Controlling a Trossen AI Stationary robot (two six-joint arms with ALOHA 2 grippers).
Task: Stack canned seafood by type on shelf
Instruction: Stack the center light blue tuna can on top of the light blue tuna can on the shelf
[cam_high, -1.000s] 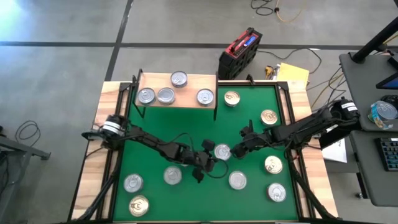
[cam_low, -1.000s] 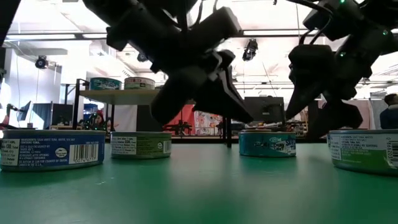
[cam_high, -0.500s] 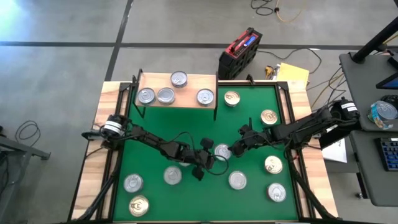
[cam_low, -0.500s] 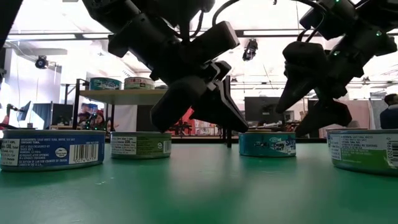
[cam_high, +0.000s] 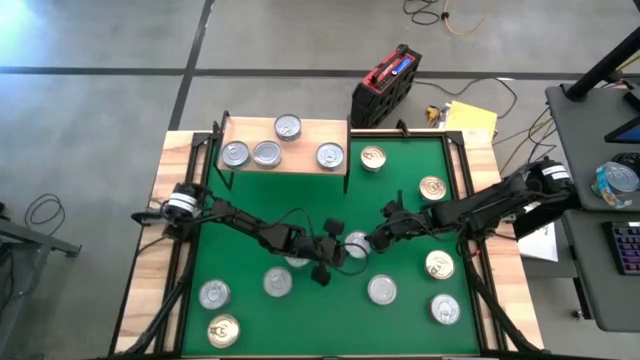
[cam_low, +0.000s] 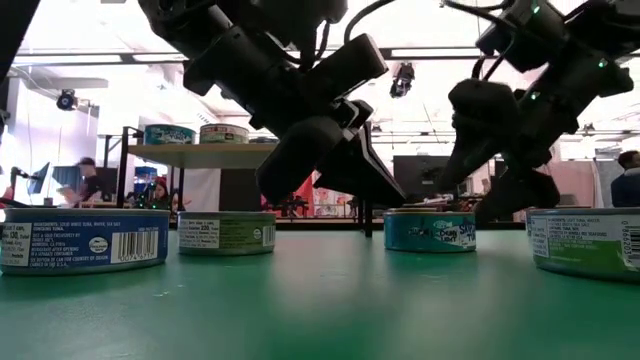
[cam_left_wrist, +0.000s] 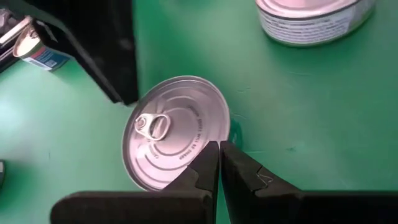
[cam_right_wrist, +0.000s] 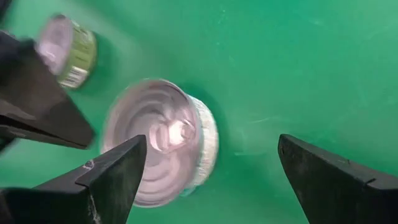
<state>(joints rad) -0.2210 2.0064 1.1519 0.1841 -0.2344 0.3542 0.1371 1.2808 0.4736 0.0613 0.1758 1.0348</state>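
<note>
High view: we count four tins on the shelf (cam_high: 285, 143), three silver tops along the front edge and one further back, none stacked. We count about nine more loose on the green mat (cam_high: 300, 195), so we judge most of the task is left. The left gripper (cam_high: 330, 262) and right gripper (cam_high: 378, 240) meet mid-mat with the silver-topped tin (cam_high: 357, 243) between them, just ahead of both. Gold-topped tins (cam_high: 373, 157) sit beyond the right gripper towards the shelf and behind it on its own side; more silver ones lie behind the left gripper.

Low view: we see both arms coming down as dark shapes over the mat. A teal-sided tin (cam_low: 430, 229) sits below the right gripper (cam_low: 490, 175), not lifted. A green-labelled tin (cam_low: 227, 232) lies beside the left arm. The shelf stands far behind with two tins visible on top.

Left wrist view: left fingers (cam_left_wrist: 205, 177) are pressed together, holding nothing. The silver-topped tin lies just ahead of the tips, maybe touching its rim, we can't tell.

Right wrist view: right fingers (cam_right_wrist: 115, 171) are spread wide, empty. The tin sits ahead by one finger, not yet between them. We judge a grasp on this tin is next.
</note>
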